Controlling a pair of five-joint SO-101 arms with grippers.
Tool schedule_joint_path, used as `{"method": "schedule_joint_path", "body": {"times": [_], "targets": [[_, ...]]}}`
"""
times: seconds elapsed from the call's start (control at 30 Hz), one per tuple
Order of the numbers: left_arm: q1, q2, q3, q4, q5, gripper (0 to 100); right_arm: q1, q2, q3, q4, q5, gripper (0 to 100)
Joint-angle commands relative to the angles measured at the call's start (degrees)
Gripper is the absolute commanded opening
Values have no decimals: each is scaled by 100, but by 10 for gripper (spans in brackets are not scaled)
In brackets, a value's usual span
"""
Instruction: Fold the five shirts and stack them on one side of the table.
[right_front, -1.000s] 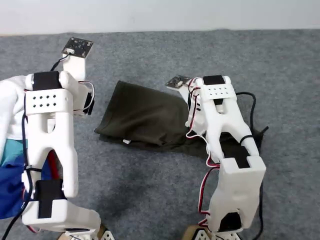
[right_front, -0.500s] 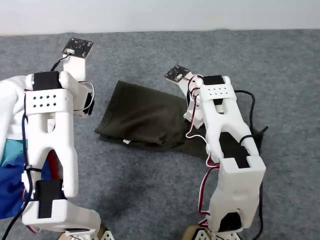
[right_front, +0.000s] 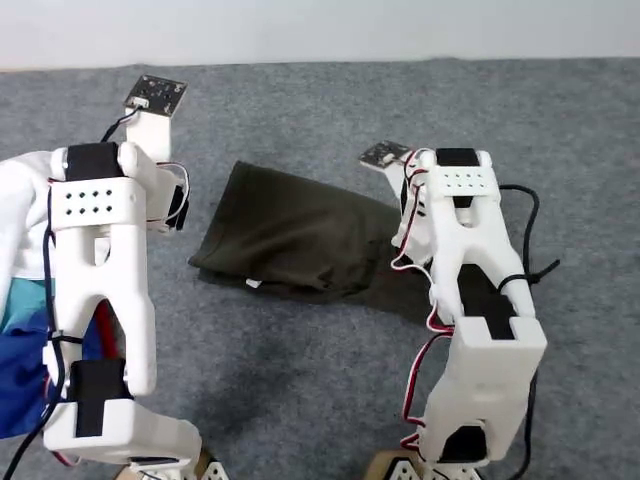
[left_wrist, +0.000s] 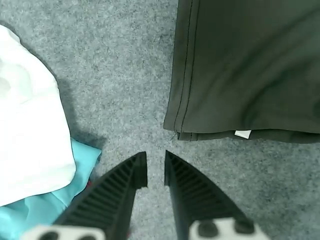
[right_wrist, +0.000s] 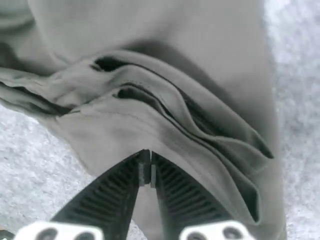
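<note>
A dark olive shirt (right_front: 290, 235) lies partly folded on the grey table (right_front: 300, 400) between the two arms. In the right wrist view my right gripper (right_wrist: 145, 162) is shut with its tips pressed into a layer of that shirt (right_wrist: 165, 50), beside several bunched folds. My left gripper (left_wrist: 156, 162) hangs over bare table just off the shirt's hemmed corner (left_wrist: 240, 75). Its jaws stand a narrow gap apart with nothing between them. A white shirt (left_wrist: 30, 125), a teal one (left_wrist: 50, 205) and a blue one (right_front: 20, 375) lie heaped at the table's left edge.
The left arm (right_front: 95, 260) stands over the heap of shirts (right_front: 15, 220). The right arm (right_front: 470, 270) covers the olive shirt's right part. Bare grey table lies at the back (right_front: 330, 110) and the front middle. A pale wall runs along the far edge.
The right arm has shifted to the right, with its wrist now over the olive shirt's right end. The left arm and the shirt's left part have not moved.
</note>
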Motion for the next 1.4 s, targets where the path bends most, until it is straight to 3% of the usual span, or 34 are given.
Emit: {"method": "schedule_joint_path", "body": {"times": [0.0, 0.4, 0.6, 0.8, 1.1, 1.37], "targets": [[26, -273, -31, 0, 44, 66, 66, 127, -167, 66, 0, 10], [35, -308, -31, 105, 44, 66, 4, 259, -422, 567, -18, 10], [53, -281, -40, 79, 44, 66, -620, -391, -791, 541, -9, 10], [53, -273, -40, 79, 44, 66, -1297, -127, -888, 242, -9, 10], [44, -264, -40, 88, 44, 66, -1604, 365, -914, -286, -9, 10], [53, -264, -40, 88, 44, 66, -1771, 558, -879, -48, -18, 10]]}}
